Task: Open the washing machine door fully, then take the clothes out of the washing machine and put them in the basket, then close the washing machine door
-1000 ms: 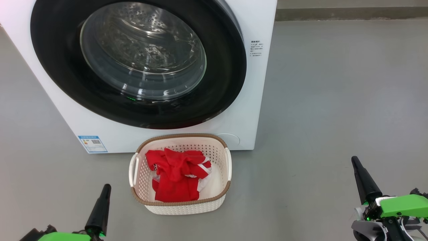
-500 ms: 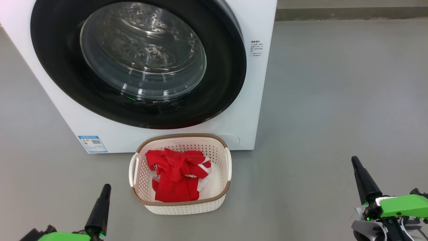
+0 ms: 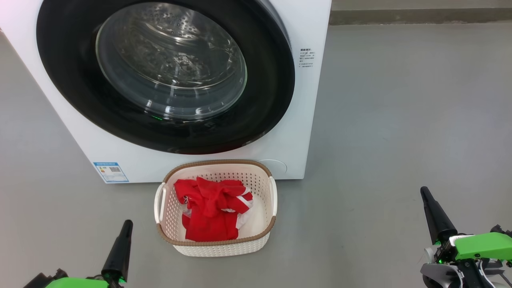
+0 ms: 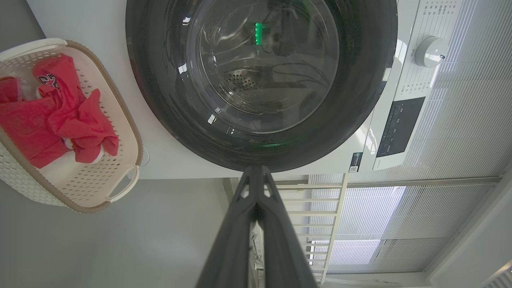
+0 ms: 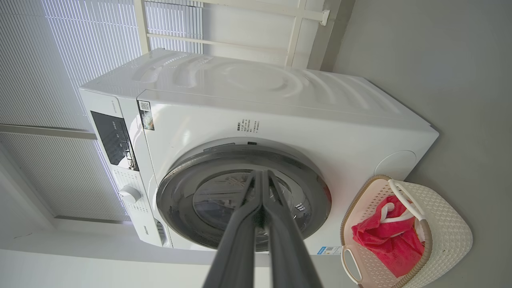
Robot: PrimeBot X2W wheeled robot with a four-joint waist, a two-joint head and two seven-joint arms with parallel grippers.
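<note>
Low in the middle of the head view, a small cream perforated plastic basket with a brown woven-look rim (image 3: 219, 163) sits on the grey floor (image 3: 400, 120), just in front of the large white front-loading washing machine (image 3: 308, 104). The clothes, a bundle of bright red fabric with white trim (image 3: 208, 216), lie inside it, toward its left half.

Across the upper left of the frame, the big round door with its glossy black rim and bulging clear glass (image 3: 268, 88) looks pushed flat against the machine's front. Through the glass the perforated steel drum (image 3: 168, 52) looks bare.

At the bottom corners, the left gripper (image 3: 127, 225) and the right gripper (image 3: 424, 193) point up-frame, each with its two dark fingers pressed together on nothing.

By my reckoning all three steps are done. If any move is left, it is a check push on the door. That lies up-frame and a little right of the left gripper, but well to the left of the right one, so the left arm is nearer. The basket's longer side runs across the frame, white handles (image 3: 159, 204) at either end. A straight reach from the left gripper would pass beside it, not over it.
</note>
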